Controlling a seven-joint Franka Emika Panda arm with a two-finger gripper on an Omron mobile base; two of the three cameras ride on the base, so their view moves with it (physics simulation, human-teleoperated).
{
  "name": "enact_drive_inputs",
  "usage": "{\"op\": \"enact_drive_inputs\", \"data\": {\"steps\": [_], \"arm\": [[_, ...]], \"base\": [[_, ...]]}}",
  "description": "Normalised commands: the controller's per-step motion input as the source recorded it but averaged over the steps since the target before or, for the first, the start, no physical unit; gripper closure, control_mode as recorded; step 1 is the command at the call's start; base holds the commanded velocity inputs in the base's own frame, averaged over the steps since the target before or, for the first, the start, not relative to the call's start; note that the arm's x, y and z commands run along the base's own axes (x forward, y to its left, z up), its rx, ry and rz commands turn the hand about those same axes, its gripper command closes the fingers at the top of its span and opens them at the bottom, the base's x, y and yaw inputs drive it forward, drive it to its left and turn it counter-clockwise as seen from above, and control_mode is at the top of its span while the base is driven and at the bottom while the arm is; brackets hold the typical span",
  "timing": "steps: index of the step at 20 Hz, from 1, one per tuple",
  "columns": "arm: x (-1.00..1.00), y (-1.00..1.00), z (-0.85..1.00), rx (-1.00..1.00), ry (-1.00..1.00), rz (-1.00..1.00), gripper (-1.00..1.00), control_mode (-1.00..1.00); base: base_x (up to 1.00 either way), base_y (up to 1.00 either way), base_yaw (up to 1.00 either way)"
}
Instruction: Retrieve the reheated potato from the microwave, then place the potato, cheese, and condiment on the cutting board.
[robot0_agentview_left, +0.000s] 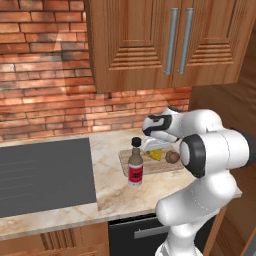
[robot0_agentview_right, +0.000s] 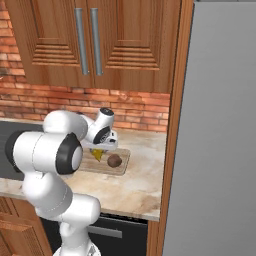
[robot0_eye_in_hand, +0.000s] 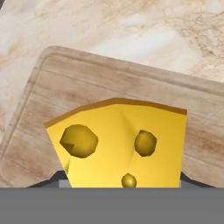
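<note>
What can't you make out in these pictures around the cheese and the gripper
- Gripper: in the left base view the hand's body covers the fingers, so the grip is unclear.
- Cheese: its lower part is cut off at the hand view's bottom; whether it rests on the cutting board can't be told.
- Condiment bottle: label too small to read, left base view.
- Potato: its underside is hidden.

Potato (robot0_agentview_right: 114, 160) on cutting board (robot0_agentview_right: 121, 167), cheese (robot0_agentview_right: 97, 154) beside it
</note>
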Motion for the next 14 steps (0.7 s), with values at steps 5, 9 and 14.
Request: {"op": "enact_drive_inputs", "data": {"steps": [5,9,14], "arm": [[0.07,0.01,-0.13,0.0,0.0,0.03,1.0,-1.0],[0.0,0.0,-0.11,0.0,0.0,0.02,1.0,-1.0],[0.0,0.0,-0.11,0.0,0.0,0.02,1.0,-1.0]], "base": [[0.0,0.0,0.0],[0.0,0.0,0.0],[0.0,0.0,0.0]]}}
